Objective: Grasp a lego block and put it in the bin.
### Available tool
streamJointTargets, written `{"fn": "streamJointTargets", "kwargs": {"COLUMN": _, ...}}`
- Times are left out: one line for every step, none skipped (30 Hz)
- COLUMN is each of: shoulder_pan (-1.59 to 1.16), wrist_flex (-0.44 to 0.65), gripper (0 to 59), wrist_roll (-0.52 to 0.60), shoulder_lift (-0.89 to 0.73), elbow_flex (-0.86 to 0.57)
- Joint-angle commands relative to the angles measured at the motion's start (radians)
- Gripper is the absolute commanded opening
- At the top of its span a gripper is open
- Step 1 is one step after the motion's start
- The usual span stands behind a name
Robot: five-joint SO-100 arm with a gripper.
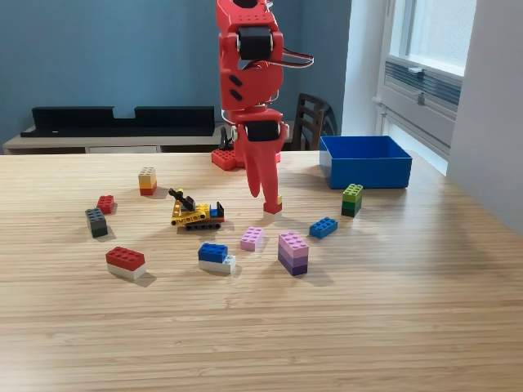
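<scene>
Exterior view: the red arm hangs over the wooden desk [392, 327], its fingers [272, 201] pointing down and open over a small red-and-yellow lego block [273, 205] on the desk. The blue bin [365, 173] sits well apart toward the view's right. Other blocks and a yellow toy vehicle [194, 212] lie scattered nearby.

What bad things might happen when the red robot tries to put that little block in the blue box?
The gripper hangs right over the small red block; it is still open, so the block might slip or be nudged away. The toy vehicle sits close and could get bumped. On the way to the bin, the green block stack might be toppled.
</scene>
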Motion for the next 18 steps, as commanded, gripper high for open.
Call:
{"fn": "streamJointTargets", "kwargs": {"shoulder_pan": 0.017, "wrist_flex": 0.008, "gripper": 45.5, "wrist_roll": 0.002, "shoulder_lift": 0.015, "elbow_flex": -0.017}}
{"fn": "streamJointTargets", "kwargs": {"shoulder_pan": 0.025, "wrist_flex": 0.008, "gripper": 45.5, "wrist_roll": 0.002, "shoulder_lift": 0.014, "elbow_flex": -0.020}}
{"fn": "streamJointTargets", "kwargs": {"shoulder_pan": 0.032, "wrist_flex": 0.008, "gripper": 45.6, "wrist_roll": 0.002, "shoulder_lift": 0.014, "elbow_flex": -0.020}}
{"fn": "streamJointTargets", "kwargs": {"shoulder_pan": 0.035, "wrist_flex": 0.008, "gripper": 45.6, "wrist_roll": 0.002, "shoulder_lift": 0.014, "elbow_flex": -0.020}}
{"fn": "streamJointTargets", "kwargs": {"shoulder_pan": 0.037, "wrist_flex": 0.008, "gripper": 45.6, "wrist_roll": 0.002, "shoulder_lift": 0.014, "elbow_flex": -0.020}}
{"fn": "streamJointTargets", "kwargs": {"shoulder_pan": 0.037, "wrist_flex": 0.008, "gripper": 45.7, "wrist_roll": 0.003, "shoulder_lift": 0.014, "elbow_flex": -0.021}}
{"fn": "streamJointTargets", "kwargs": {"shoulder_pan": 0.037, "wrist_flex": 0.008, "gripper": 45.8, "wrist_roll": 0.006, "shoulder_lift": 0.014, "elbow_flex": -0.025}}
{"fn": "streamJointTargets", "kwargs": {"shoulder_pan": 0.037, "wrist_flex": 0.008, "gripper": 45.9, "wrist_roll": 0.011, "shoulder_lift": 0.014, "elbow_flex": -0.028}}
{"fn": "streamJointTargets", "kwargs": {"shoulder_pan": 0.038, "wrist_flex": 0.008, "gripper": 45.9, "wrist_roll": 0.012, "shoulder_lift": 0.014, "elbow_flex": -0.032}}
{"fn": "streamJointTargets", "kwargs": {"shoulder_pan": 0.040, "wrist_flex": 0.009, "gripper": 46.1, "wrist_roll": 0.015, "shoulder_lift": 0.014, "elbow_flex": -0.038}}
{"fn": "streamJointTargets", "kwargs": {"shoulder_pan": 0.041, "wrist_flex": 0.011, "gripper": 46.1, "wrist_roll": 0.017, "shoulder_lift": 0.014, "elbow_flex": -0.043}}
{"fn": "streamJointTargets", "kwargs": {"shoulder_pan": 0.043, "wrist_flex": 0.012, "gripper": 46.2, "wrist_roll": 0.018, "shoulder_lift": 0.014, "elbow_flex": -0.048}}
{"fn": "streamJointTargets", "kwargs": {"shoulder_pan": 0.044, "wrist_flex": 0.012, "gripper": 46.2, "wrist_roll": 0.018, "shoulder_lift": 0.014, "elbow_flex": -0.049}}
{"fn": "streamJointTargets", "kwargs": {"shoulder_pan": 0.046, "wrist_flex": 0.012, "gripper": 46.2, "wrist_roll": 0.015, "shoulder_lift": 0.014, "elbow_flex": -0.052}}
{"fn": "streamJointTargets", "kwargs": {"shoulder_pan": 0.049, "wrist_flex": 0.012, "gripper": 46.2, "wrist_roll": 0.014, "shoulder_lift": 0.014, "elbow_flex": -0.054}}
{"fn": "streamJointTargets", "kwargs": {"shoulder_pan": 0.051, "wrist_flex": 0.012, "gripper": 46.2, "wrist_roll": 0.009, "shoulder_lift": 0.014, "elbow_flex": -0.057}}
{"fn": "streamJointTargets", "kwargs": {"shoulder_pan": 0.054, "wrist_flex": 0.012, "gripper": 46.2, "wrist_roll": 0.006, "shoulder_lift": 0.014, "elbow_flex": -0.064}}
{"fn": "streamJointTargets", "kwargs": {"shoulder_pan": 0.055, "wrist_flex": 0.011, "gripper": 46.2, "wrist_roll": 0.005, "shoulder_lift": 0.014, "elbow_flex": -0.075}}
